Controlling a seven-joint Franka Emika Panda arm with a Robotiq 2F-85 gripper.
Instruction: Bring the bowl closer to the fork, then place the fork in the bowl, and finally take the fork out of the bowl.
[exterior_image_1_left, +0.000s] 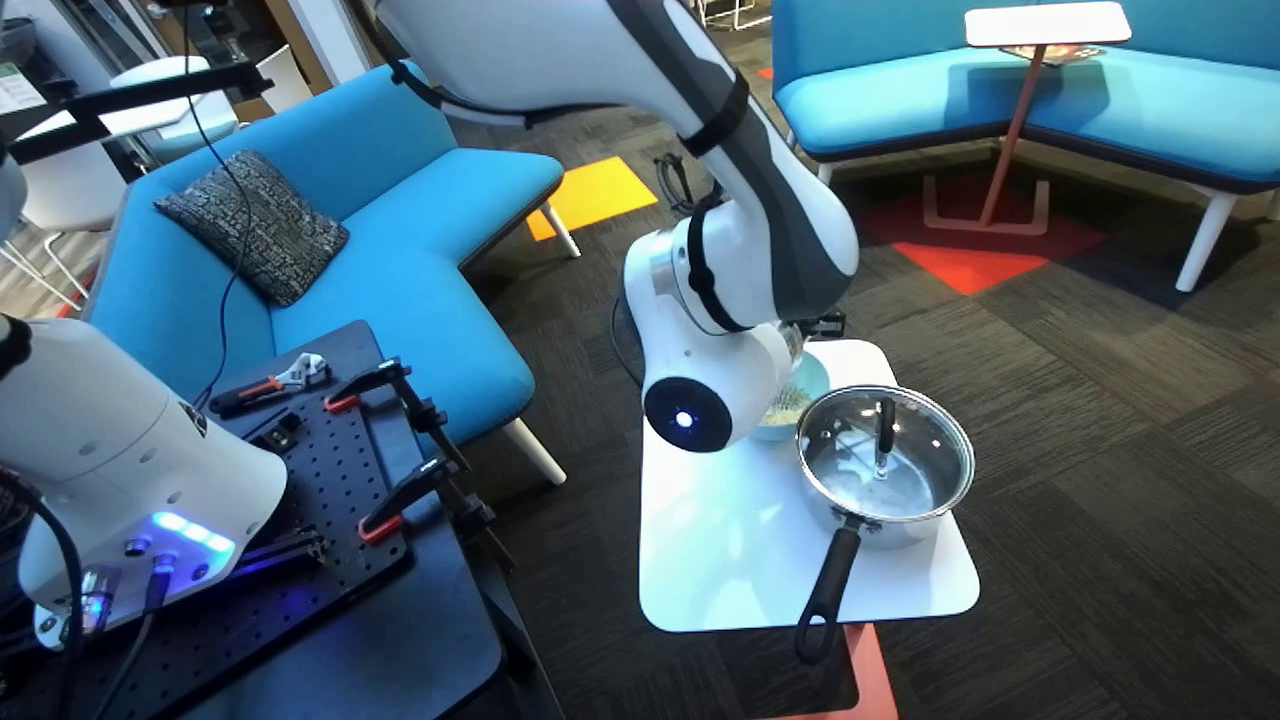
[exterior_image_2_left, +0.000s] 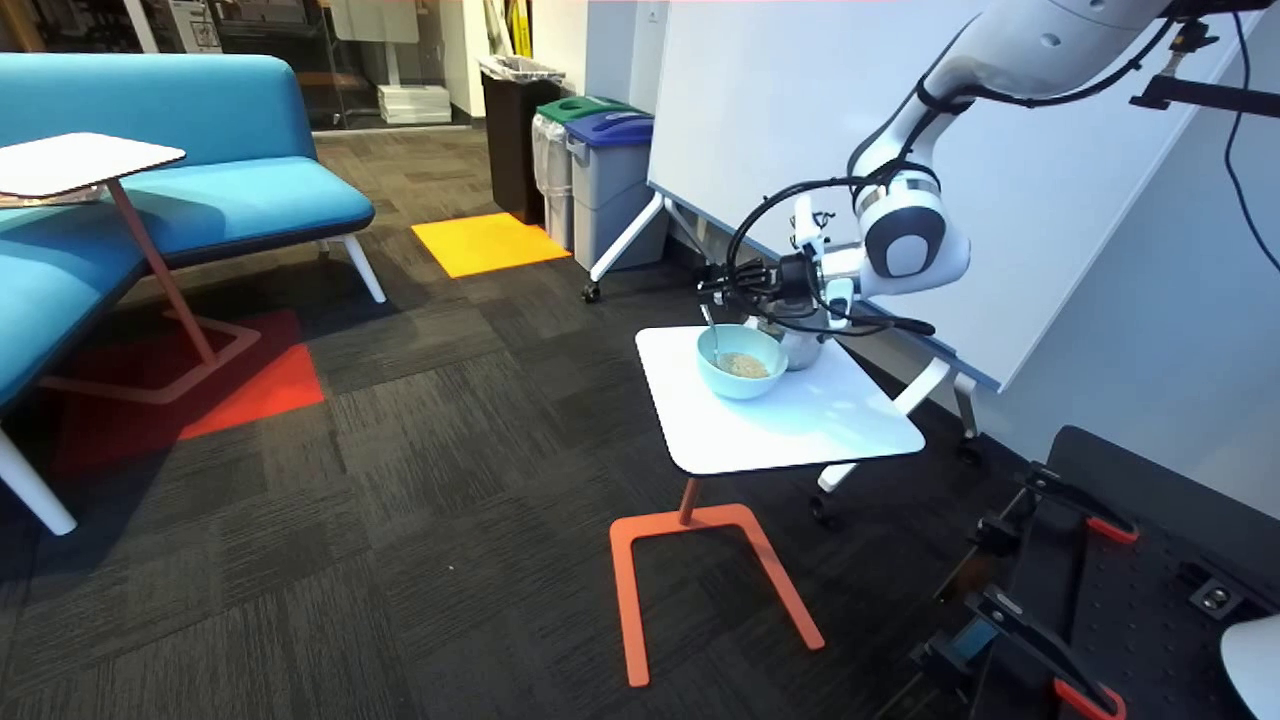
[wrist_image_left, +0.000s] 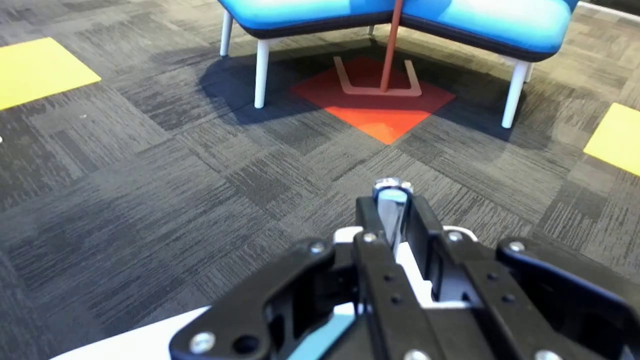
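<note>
There is one bowl (exterior_image_2_left: 735, 386), one fork (exterior_image_2_left: 710, 325) and one pan (exterior_image_1_left: 900, 532) with one glass lid (exterior_image_1_left: 920, 455) and one black handle (exterior_image_1_left: 830, 587). The bowl stands upright on the tabletop (exterior_image_1_left: 715, 560), just beside the pan; whether the two touch is unclear. The end effector (wrist_image_left: 393, 202) pinches the fork near one end between two fingers (wrist_image_left: 367, 216), and the fork slants down with its lower end inside the bowl, near a pale, grainy patch (exterior_image_2_left: 744, 366). The small dark label (exterior_image_1_left: 193, 418) on the arm's base (exterior_image_1_left: 130, 455) is too small to read. The tabletop is white and round-cornered, on one orange stand (exterior_image_2_left: 690, 518). The carpet (exterior_image_2_left: 450, 470) is dark; the wrist view shows two yellow squares (wrist_image_left: 40, 70) and one red square (wrist_image_left: 385, 119) on it. In an exterior view are two blue sofas (exterior_image_1_left: 410, 275), one grey cushion (exterior_image_1_left: 255, 225) and, at a black workbench (exterior_image_1_left: 400, 650), two clamps (exterior_image_1_left: 405, 495) and one wrench (exterior_image_1_left: 268, 384). In an exterior view three bins (exterior_image_2_left: 620, 190) stand near one whiteboard (exterior_image_2_left: 800, 110).
</note>
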